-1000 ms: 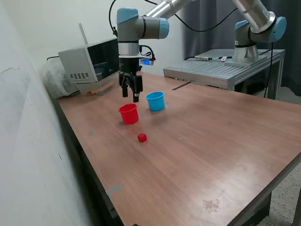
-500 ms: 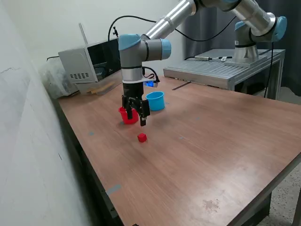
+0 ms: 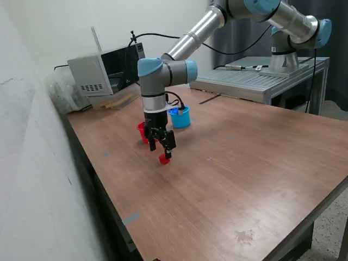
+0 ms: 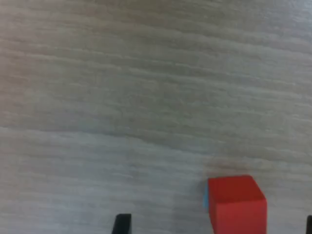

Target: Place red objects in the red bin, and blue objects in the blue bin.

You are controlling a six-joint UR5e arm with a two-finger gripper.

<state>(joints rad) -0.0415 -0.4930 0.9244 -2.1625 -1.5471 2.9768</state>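
Note:
One red object, a small bright red cube (image 3: pixel 163 159), lies on the wooden table (image 3: pixel 234 163). My gripper (image 3: pixel 161 150) hangs open just above it, a finger on either side. In the wrist view the cube (image 4: pixel 237 202) sits between the two dark fingertips (image 4: pixel 122 223), closer to one of them, with nothing touching it. The red bin, a small red cup (image 3: pixel 142 130), stands just behind the gripper and is partly hidden by it. The blue bin, a sky-blue cup (image 3: pixel 181 117), stands beside it toward the exterior view's right. No blue cube shows in either view.
A grey box-shaped device (image 3: pixel 100 70) and a plastic bag sit at the table's back corner. A metal bench (image 3: pixel 255 81) with a second arm's base (image 3: pixel 285 51) stands behind. A white wall (image 3: pixel 32 163) runs along the exterior view's left.
The arm has swung from above the two cups toward the table's front and dropped down, bringing the open gripper over the red cube. The cube and cups have not moved.

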